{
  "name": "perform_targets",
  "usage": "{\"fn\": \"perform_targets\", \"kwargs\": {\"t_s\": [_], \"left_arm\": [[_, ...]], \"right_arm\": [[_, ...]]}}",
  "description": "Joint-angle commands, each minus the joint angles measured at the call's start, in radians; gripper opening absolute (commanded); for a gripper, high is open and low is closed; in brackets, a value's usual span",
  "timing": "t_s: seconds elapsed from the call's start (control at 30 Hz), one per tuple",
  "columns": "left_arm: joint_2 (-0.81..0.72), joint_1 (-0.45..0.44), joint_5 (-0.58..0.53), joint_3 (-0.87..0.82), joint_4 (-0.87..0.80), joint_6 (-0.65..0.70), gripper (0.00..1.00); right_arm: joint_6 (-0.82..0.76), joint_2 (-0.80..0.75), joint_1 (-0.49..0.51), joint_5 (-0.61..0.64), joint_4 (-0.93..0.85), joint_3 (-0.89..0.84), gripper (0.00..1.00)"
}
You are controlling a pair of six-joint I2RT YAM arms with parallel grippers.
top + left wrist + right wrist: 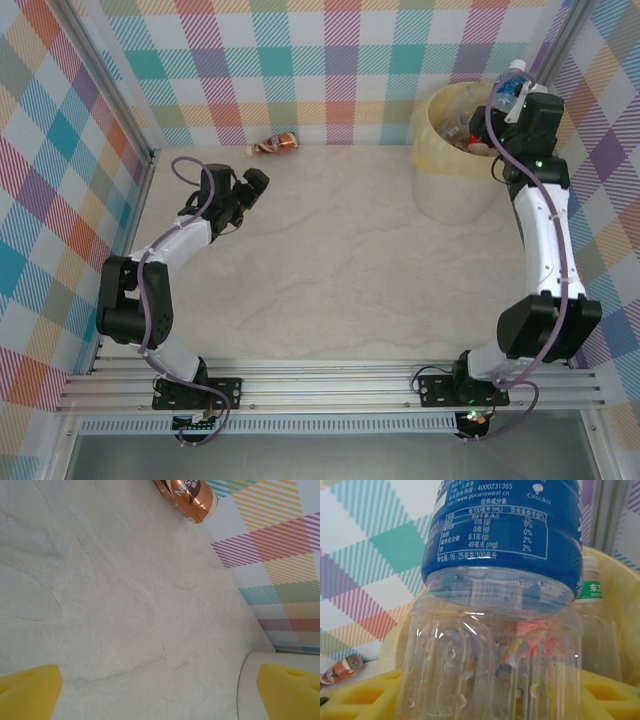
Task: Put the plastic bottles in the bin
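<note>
Right end effector point(506, 106) around bottle point(500, 540) (roughly upright)

The brown bottle point(186, 497) is cut off by the top edge of the left wrist view; only one end shows. The blue-labelled bottle point(502, 550) runs past the top and bottom of the right wrist view and hides much of a green-labelled bottle point(592, 630). From above, the right arm point(540, 215) covers part of the bin point(432, 150).

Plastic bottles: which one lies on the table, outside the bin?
The brown-labelled bottle by the back wall; the blue-labelled bottle is in the right gripper over the bin.
</note>
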Motion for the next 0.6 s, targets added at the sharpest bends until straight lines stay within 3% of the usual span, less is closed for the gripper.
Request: {"fn": "perform_targets", "kwargs": {"t_s": [0.0,0.17,0.37,0.43,0.57], "left_arm": [[-0.043,-0.009,-0.025,-0.007,-0.031,0.027,1.0],[-0.052,-0.009,-0.044,-0.005,-0.049,0.038,1.0],[-0.046,-0.009,-0.057,0.006,-0.067,0.053,1.0],[-0.04,-0.01,-0.054,0.01,-0.069,0.053,1.0],[-0.022,-0.008,-0.05,0.013,-0.067,0.053,1.0]], "right_arm": [[0.024,0.075,-0.009,-0.042,-0.078,0.116,0.65],[0.102,0.126,-0.009,0.106,-0.168,0.2,0.8],[0.099,0.113,-0.009,0.11,-0.16,0.21,0.86],[0.087,0.113,-0.009,0.09,-0.148,0.207,0.86],[0.054,0.118,-0.008,-0.07,-0.116,0.199,0.85]]}}
